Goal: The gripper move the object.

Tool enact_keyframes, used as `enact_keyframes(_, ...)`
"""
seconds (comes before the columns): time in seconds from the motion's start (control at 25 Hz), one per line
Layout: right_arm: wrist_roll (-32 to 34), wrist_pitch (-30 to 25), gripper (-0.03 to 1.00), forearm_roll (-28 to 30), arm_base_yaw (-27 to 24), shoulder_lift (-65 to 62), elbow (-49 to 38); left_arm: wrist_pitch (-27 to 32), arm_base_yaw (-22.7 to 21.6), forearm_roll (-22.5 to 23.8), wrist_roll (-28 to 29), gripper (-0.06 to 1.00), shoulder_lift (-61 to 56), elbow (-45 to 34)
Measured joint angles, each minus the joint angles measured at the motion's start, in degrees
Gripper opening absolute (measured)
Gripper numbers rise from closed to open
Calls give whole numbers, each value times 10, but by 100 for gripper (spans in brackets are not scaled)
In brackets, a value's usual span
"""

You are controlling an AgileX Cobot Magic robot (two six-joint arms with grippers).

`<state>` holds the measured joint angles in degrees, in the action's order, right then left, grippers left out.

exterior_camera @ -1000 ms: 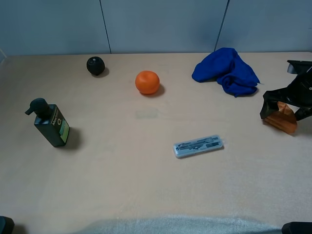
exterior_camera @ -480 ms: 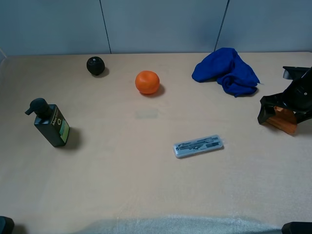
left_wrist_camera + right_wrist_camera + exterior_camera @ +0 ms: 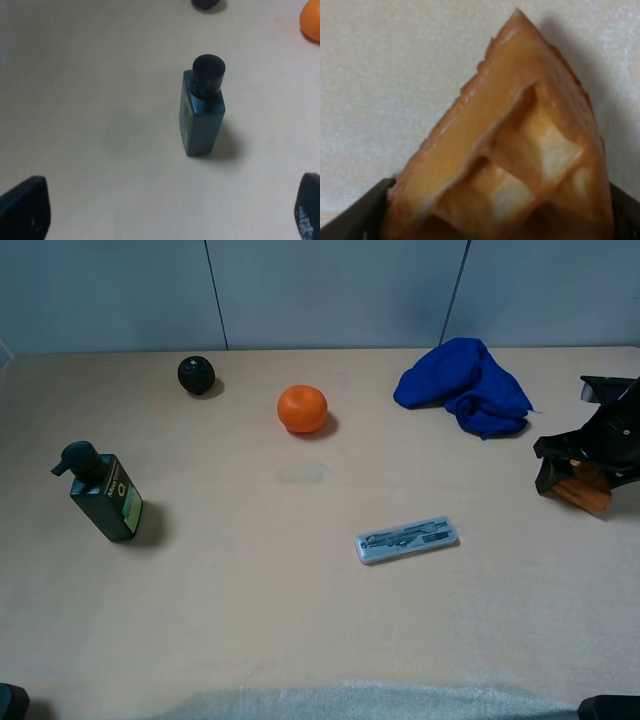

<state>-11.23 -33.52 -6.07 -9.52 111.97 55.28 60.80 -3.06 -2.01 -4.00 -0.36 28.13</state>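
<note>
The orange-brown toy waffle [image 3: 588, 494] lies at the far right of the table, mostly covered by my right gripper [image 3: 585, 472]. In the right wrist view the waffle [image 3: 520, 145] fills the picture, with its square dimples showing. It sits between the two black fingers [image 3: 365, 212], and both jaws touch its sides. My left gripper [image 3: 170, 220] is open and empty above the near left of the table, with a dark pump bottle [image 3: 202, 107] ahead of it.
A dark pump bottle [image 3: 103, 493] stands at the left. A black ball [image 3: 196, 374] and a round orange fruit [image 3: 302, 408] lie at the back. A blue cloth [image 3: 465, 385] is bunched at the back right. A clear pencil case [image 3: 407, 539] lies in the middle.
My right gripper has drawn in around the waffle and now covers more of it. The waffle has shifted slightly. Everything else is still.
</note>
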Motion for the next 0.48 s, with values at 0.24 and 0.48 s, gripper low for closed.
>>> enact_keyframes(0.24,4,0,54,0,0,0,0,0,0,0,0,99,0,0)
enact_keyframes(0.48,10,-1,54,1,0,0,0,0,0,0,0,99,0,0)
